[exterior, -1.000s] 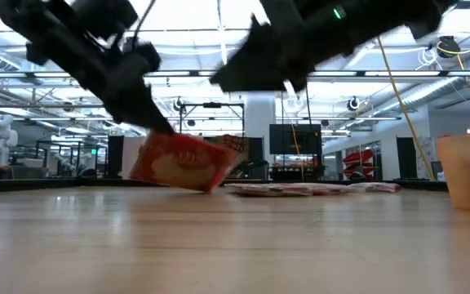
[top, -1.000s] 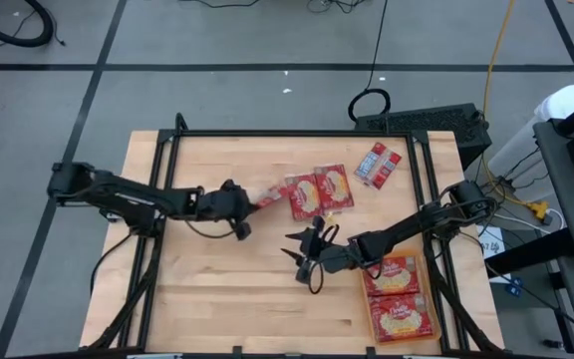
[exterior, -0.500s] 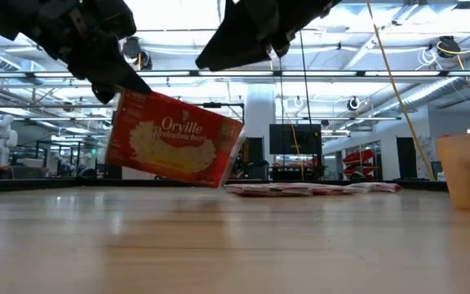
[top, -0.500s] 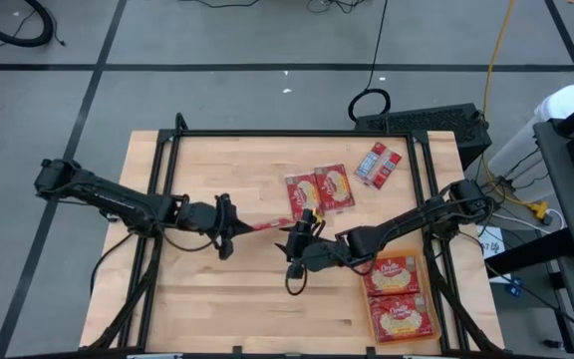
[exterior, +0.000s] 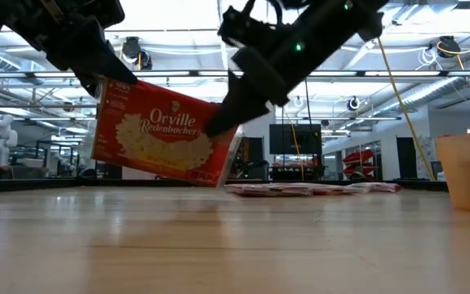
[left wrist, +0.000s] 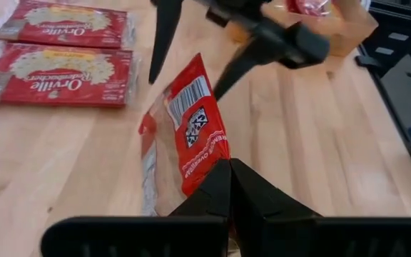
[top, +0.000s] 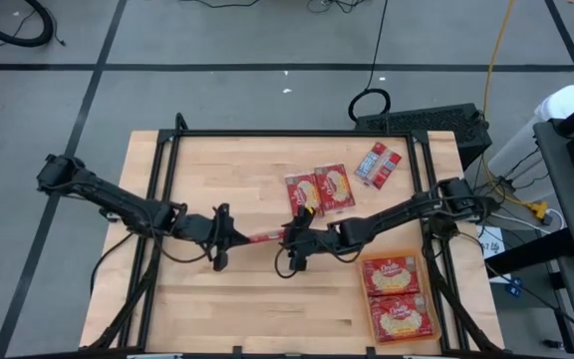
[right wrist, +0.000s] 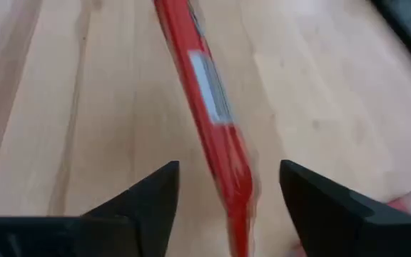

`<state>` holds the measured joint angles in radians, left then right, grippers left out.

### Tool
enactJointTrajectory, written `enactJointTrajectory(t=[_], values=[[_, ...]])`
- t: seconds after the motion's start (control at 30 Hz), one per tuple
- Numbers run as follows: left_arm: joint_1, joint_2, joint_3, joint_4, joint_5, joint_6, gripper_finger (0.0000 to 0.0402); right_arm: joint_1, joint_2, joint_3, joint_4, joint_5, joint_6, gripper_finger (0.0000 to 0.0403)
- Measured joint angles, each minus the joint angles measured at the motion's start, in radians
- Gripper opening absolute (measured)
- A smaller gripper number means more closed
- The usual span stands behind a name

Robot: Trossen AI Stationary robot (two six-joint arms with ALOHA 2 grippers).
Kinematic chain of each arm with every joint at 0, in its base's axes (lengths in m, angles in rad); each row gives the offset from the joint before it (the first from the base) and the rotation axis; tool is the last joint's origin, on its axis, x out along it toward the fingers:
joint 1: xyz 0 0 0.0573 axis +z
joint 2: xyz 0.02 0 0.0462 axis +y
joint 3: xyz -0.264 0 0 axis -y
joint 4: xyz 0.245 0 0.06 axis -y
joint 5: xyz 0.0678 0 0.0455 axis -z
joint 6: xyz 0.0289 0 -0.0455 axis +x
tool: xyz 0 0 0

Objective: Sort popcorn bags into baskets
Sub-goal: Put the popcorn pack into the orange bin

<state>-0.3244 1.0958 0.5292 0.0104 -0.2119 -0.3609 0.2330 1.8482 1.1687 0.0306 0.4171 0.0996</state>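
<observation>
Six popcorn bags show from above: one held bag [top: 264, 236] aloft over the table's [top: 217, 309] middle, two side by side [top: 319, 192] behind it, one face down [top: 378, 165] near the far right edge, and two in the single orange basket [top: 400, 297] at the near right. The left gripper [top: 229, 237] has its fingers pressed onto one end of the held bag, while the right gripper [top: 289, 239] straddles the other end, fingers spread. Only the low view shows that bag's printed face [exterior: 163, 135]; the left wrist view shows its barcode [left wrist: 185, 100]
</observation>
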Motion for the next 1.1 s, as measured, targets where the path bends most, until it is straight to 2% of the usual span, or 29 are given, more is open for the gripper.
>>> enactJointTrajectory(t=[0.1,0.3,0.33,0.53,0.63,0.8,0.9,1.0,1.1], values=[[-0.021,0.000,0.000,0.001,-0.004,-0.001,0.0003,0.005,0.017,-0.009,0.007,0.023,0.046,0.0182],[-0.040,0.000,-0.021,0.048,-0.024,0.014,0.0014,0.034,0.017,-0.023,0.048,0.023,0.031,0.0028],[-0.041,0.000,-0.027,0.061,-0.024,0.022,0.0014,0.039,0.017,-0.023,0.056,0.022,0.022,0.0015],[-0.055,0.000,-0.032,0.069,-0.032,0.047,0.0038,0.063,0.016,-0.023,0.061,0.012,0.061,0.0013],[-0.074,0.000,-0.033,0.059,-0.044,0.064,0.0082,0.071,0.013,-0.024,0.063,-0.028,0.076,0.0003],[-0.115,0.000,-0.033,0.038,-0.174,0.021,0.0173,0.078,0.007,-0.023,0.061,-0.084,0.140,0.0005],[-0.140,0.026,-0.034,0.035,-0.216,-0.033,0.0219,0.077,0.007,-0.023,0.058,-0.112,0.151,0.0004],[-0.174,0.081,-0.034,0.061,-0.220,-0.073,0.0248,0.076,0.007,-0.023,0.052,-0.132,0.152,0.0001],[-0.210,0.157,-0.035,0.084,-0.251,-0.096,0.0259,0.077,0.007,-0.023,0.047,-0.135,0.151,0.0001]])
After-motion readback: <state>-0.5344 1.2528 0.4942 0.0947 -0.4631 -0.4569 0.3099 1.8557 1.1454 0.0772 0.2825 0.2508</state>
